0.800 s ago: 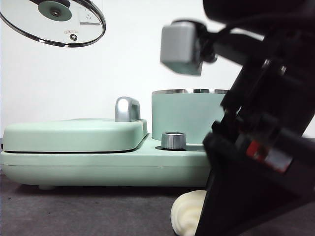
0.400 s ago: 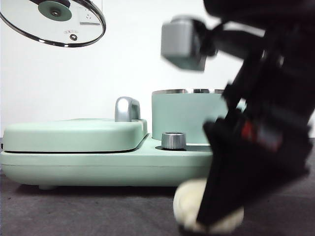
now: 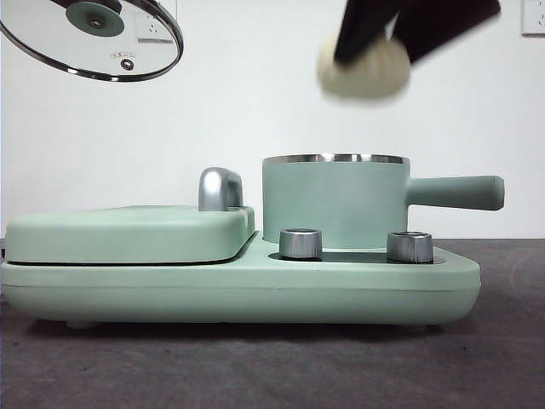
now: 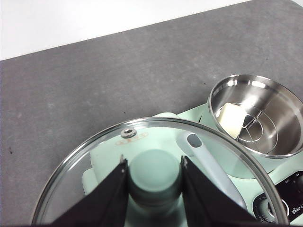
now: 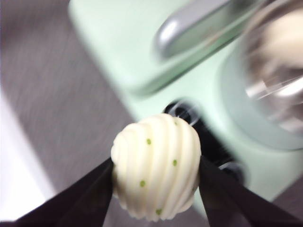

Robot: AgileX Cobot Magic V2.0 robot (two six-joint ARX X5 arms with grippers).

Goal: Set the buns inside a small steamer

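Buns: ridged bun (image 5: 156,168) looks soft and light; my right gripper (image 5: 156,182) clasps its flanks above the steamer (image 3: 334,200); left gripper (image 4: 154,177) grips the lid knob (image 4: 155,176).

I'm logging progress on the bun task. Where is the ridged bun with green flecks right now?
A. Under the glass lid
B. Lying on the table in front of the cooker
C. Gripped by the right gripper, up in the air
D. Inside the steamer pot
C: the right gripper clamps the ridged bun, which the front view shows high above the small steamer.
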